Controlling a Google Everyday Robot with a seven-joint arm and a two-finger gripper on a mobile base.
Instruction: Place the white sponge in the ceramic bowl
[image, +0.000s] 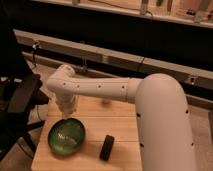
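The round, glossy dark-green ceramic bowl (66, 136) sits at the front left of the pale wooden surface (120, 125), directly beneath the end effector (66, 109). A black rectangular block (106, 147) stands just right of it.

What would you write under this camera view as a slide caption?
White robot arm reaches over a wooden table, its gripper just above the ceramic bowl, a black block alongside.

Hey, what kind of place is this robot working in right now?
Probably a lab or workshop, dimly lit. A small wooden table holds a ceramic bowl and a black block, with long rails behind and a dark chair alongside. The gripper hangs just above the bowl.
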